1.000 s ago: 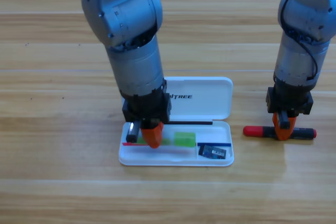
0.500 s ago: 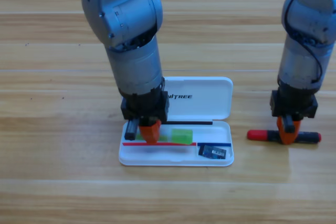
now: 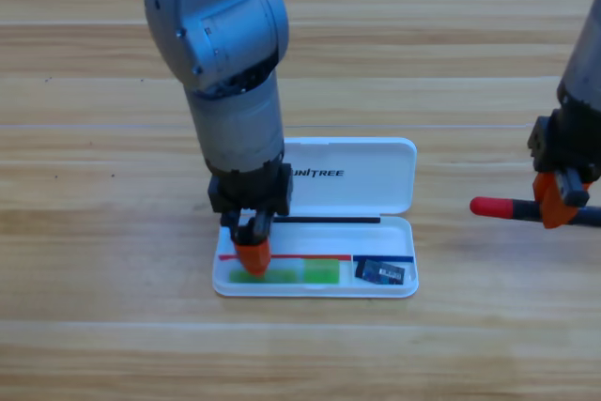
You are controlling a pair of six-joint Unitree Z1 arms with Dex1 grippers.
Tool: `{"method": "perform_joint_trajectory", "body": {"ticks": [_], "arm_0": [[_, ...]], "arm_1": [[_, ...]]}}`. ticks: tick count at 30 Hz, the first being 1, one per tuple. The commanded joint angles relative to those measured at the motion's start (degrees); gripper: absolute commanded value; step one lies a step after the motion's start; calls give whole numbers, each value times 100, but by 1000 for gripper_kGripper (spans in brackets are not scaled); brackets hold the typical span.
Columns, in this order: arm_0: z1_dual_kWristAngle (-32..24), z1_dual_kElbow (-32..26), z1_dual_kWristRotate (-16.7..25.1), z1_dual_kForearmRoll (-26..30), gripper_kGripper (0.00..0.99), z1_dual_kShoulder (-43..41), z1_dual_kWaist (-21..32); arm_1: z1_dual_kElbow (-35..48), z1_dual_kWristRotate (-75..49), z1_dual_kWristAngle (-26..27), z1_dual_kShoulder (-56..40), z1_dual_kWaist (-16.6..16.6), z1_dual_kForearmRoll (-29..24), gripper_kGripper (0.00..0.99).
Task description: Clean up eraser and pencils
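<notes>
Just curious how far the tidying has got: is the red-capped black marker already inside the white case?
No, the marker is outside the white case, at the right gripper.

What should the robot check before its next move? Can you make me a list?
1. White case lid open: ok.
2. Eraser inside the case, right end: ok.
3. Green pencil lying in the case's tray: ok.
4. Left hand clear of the green pencil: not ok, it sits right over the pencil's left end.
5. Red-capped marker in the case: not ok, it is off to the right of the case, at the right hand.
6. Right hand's grip on the marker: cannot tell.
</notes>
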Motion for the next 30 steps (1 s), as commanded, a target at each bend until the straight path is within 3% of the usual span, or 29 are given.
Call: {"method": "perform_joint_trajectory", "body": {"ticks": [1,8,15,22,30], "arm_0": [[61,123,-81,-46,979,229,3],[105,282,-116,-20,990,-140,3],[-158,475,-143,481,990,-1326,20],[-598,71,103,1308,990,-2583,618],[-844,334,244,1378,990,-3286,1435]], "arm_1": [[7,9,46,-133,245,100,0],[-538,159,55,245,614,311,0],[-1522,229,169,1001,1080,724,0],[-2753,326,169,1810,1432,1225,0],[-3869,361,160,2618,1669,1559,0]]}}
